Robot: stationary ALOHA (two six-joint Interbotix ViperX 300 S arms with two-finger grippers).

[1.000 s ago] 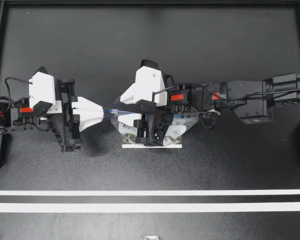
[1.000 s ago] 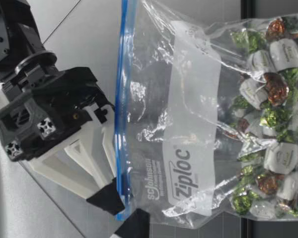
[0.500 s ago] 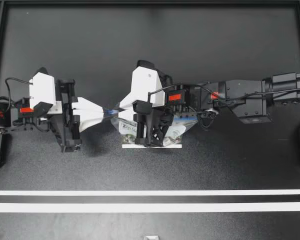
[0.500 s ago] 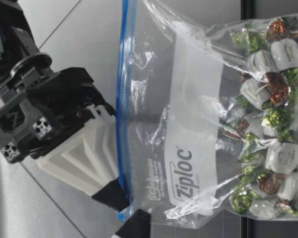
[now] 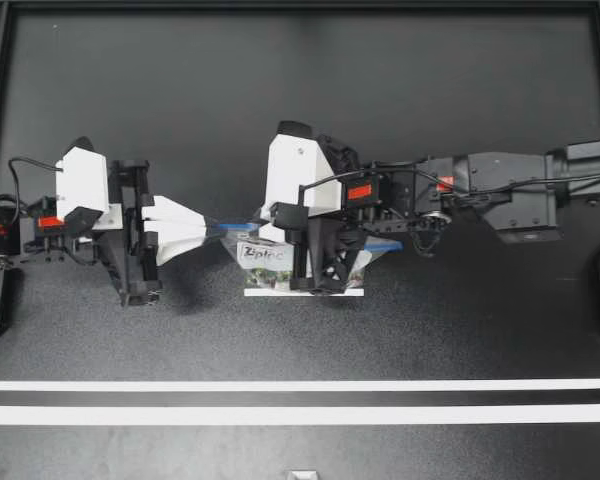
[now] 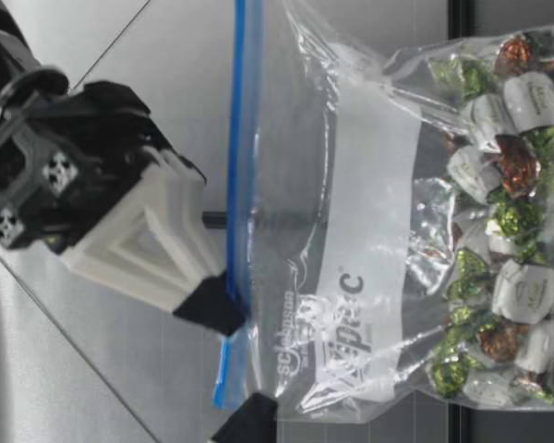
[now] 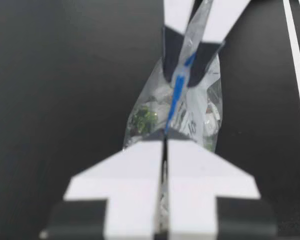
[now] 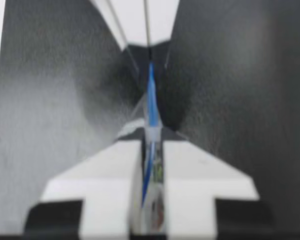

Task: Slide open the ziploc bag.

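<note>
Firstly, the fingers of the left gripper [image 5: 208,228] are clenched on the end of the bag's [image 5: 270,262] blue zip strip [image 5: 238,228], presumably as an anchor. The right gripper [image 5: 268,228] pinches the strip just beside it, likely to draw along it. Both hold the bag upright above the table [image 5: 280,90]. The low view best shows the wrapped sweets [image 6: 499,231] filling its bottom.

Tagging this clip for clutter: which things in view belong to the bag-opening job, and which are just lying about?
In the job: clear plastic zip bag with blue seal strip, left gripper, right gripper.
Just there: wrapped sweets inside it, white tape lines, black table.
</note>
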